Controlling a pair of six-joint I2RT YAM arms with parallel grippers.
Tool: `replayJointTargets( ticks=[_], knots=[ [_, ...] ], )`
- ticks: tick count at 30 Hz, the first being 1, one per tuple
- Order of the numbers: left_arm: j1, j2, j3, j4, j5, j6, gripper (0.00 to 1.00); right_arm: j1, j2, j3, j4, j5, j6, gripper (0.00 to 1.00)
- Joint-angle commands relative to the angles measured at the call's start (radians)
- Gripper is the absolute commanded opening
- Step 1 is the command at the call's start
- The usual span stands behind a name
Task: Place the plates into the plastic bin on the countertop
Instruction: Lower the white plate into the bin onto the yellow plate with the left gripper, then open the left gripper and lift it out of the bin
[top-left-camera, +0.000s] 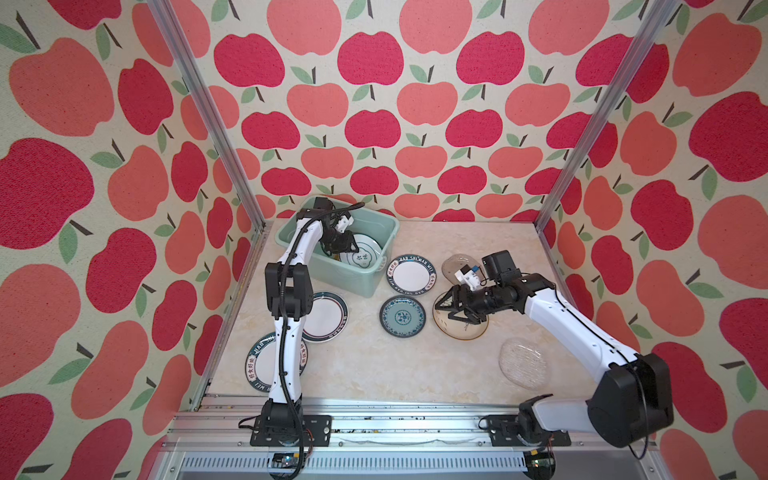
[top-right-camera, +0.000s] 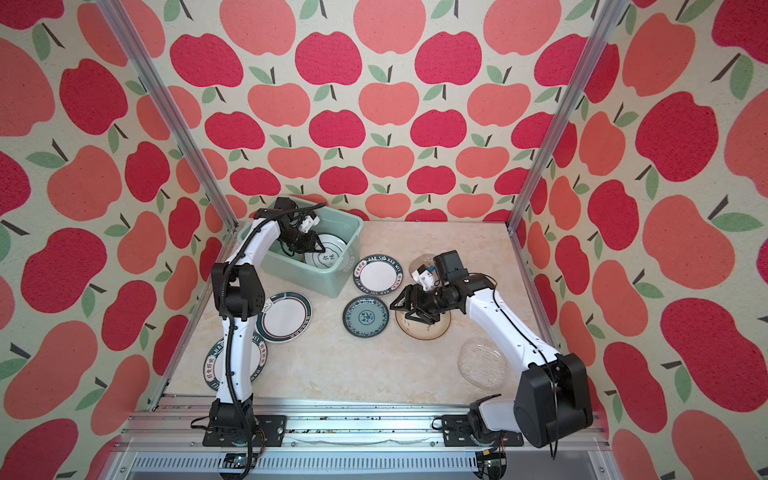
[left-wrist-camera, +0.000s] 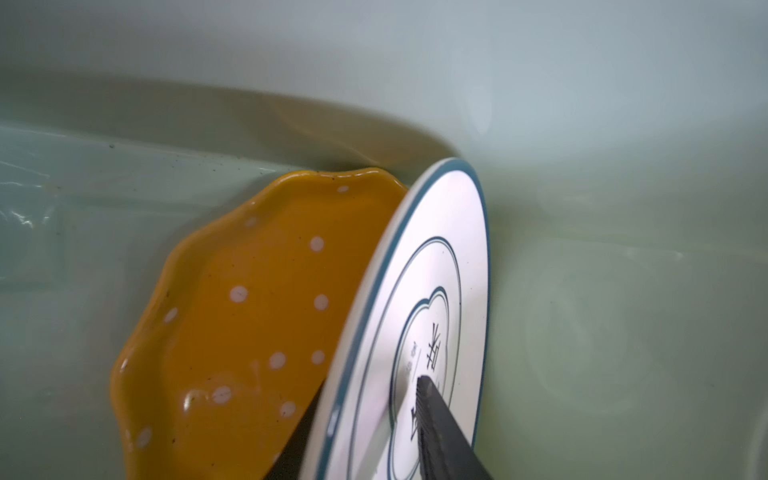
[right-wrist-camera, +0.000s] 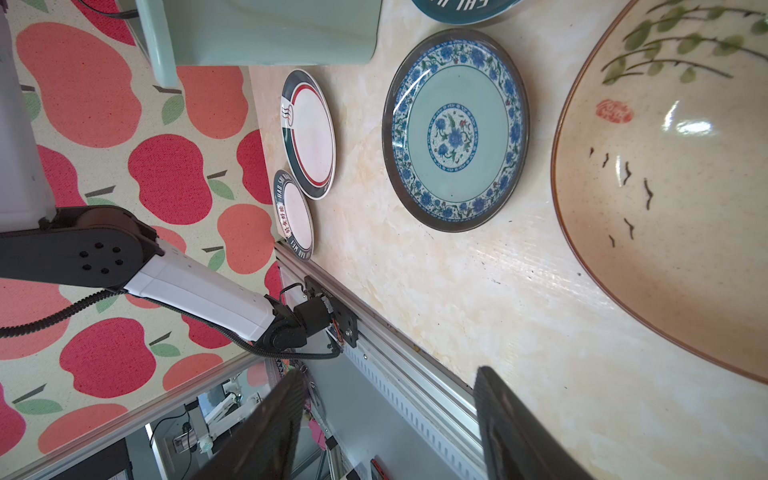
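In the plastic bin the left gripper straddles a teal-rimmed plate, grip unclear. The right gripper, jaws spread, hangs over the bamboo plate.

Beige marble table: bin sits far left. Near left, green-rimmed plate lies just beside a lettered plate. Centre to right: second lettered plate, teal plate, cream plate, far glass plate, near glass plate.
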Motion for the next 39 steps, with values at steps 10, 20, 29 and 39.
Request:
replayJointTargets(
  ticks=[10,20,29,39],
  knots=[
    [-0.007,0.026,-0.009,0.061,-0.077,-0.001,0.47,0.009,0.035,0.048,-0.02,-0.017,-0.025,0.67],
    [-0.02,0.07,-0.012,0.065,-0.12,-0.003,0.49,0.008,0.049,0.054,-0.023,-0.019,-0.03,0.67],
    [-0.038,0.064,-0.074,0.132,-0.196,0.013,0.53,0.009,0.063,0.055,-0.023,-0.019,-0.034,0.67],
    [-0.042,0.046,-0.113,0.184,-0.279,-0.017,0.62,0.009,0.075,0.074,-0.024,-0.012,-0.039,0.67]
  ],
)
